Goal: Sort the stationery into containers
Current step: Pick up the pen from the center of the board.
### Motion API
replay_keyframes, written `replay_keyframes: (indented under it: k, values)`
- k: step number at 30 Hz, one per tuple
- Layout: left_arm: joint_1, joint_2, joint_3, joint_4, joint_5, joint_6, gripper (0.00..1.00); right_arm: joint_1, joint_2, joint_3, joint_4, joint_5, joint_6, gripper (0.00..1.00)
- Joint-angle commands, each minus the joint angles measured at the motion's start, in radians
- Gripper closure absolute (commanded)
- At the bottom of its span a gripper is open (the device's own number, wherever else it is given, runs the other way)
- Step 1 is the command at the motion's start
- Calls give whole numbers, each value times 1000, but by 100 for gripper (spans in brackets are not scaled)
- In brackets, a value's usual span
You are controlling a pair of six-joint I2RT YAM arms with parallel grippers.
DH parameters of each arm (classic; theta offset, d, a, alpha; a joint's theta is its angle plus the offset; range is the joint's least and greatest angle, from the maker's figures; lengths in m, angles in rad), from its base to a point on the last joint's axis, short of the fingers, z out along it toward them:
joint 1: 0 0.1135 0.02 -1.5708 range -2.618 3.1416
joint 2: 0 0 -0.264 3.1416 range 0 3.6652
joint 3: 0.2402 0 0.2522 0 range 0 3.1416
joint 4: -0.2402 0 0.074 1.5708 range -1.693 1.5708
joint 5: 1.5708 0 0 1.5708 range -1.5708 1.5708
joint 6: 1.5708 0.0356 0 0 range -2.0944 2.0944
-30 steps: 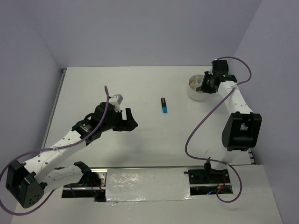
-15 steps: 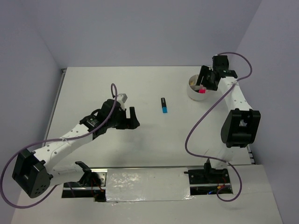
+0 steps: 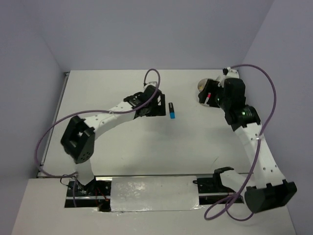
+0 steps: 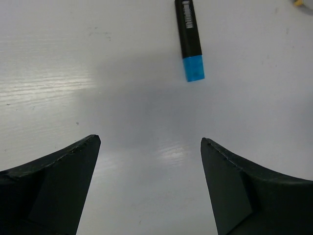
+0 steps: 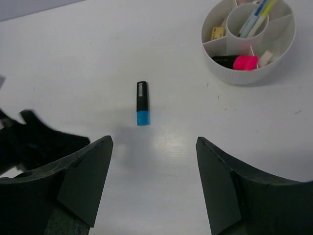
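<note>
Blue-and-black highlighter [image 4: 190, 41] lies flat on the table [image 4: 122, 103], top centre of the left wrist view, just beyond the left end effector [image 4: 149, 142], whose jaws stand apart, empty. Right end effector [image 5: 154, 139] gapes too, the divided white bowl [image 5: 244, 78] in the upper right of its view.

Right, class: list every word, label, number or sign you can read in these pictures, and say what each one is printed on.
On the blue-and-black highlighter: a strip of white print along the black barrel, too blurred to read.
On the pens and the pink highlighter in the white bowl: no print can be made out.
No other words, numbers or signs show.
</note>
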Motion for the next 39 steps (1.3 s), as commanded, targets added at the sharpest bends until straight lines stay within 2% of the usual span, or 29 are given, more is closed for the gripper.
replay_keyframes:
  k: [1, 4, 6, 15, 18, 22, 29, 33, 36, 39]
  values:
    - [-16, 196, 200, -87, -102, -6, 4, 22, -103, -165, 39, -7, 59, 23]
    - [-16, 386, 411, -181, -144, -13, 6, 36, -223, -254, 71, -47, 81, 23]
    - [-25, 458, 515, -192, -148, -24, 9, 39, -281, -317, 68, -55, 81, 23]
    - [-58, 675, 666, -80, -213, -88, 12, 43, -421, -482, 73, -134, 93, 23]
    - [-64, 719, 714, -68, -226, -96, 12, 42, -456, -485, 62, -147, 83, 23]
    - [-67, 713, 688, -36, -265, -124, 14, 43, -469, -492, 54, -154, 66, 23]
    - [-65, 824, 856, -134, -348, -115, 17, 43, -469, -508, 91, -220, 72, 23]
    - [-65, 877, 919, -166, -338, -110, 23, 45, -502, -505, 93, -249, 83, 23]
    - [-65, 878, 889, -174, -338, -127, 39, 45, -515, -493, 86, -248, 78, 23]
    - [-70, 881, 872, -206, -349, -138, 45, 46, -507, -482, 83, -255, 72, 23]
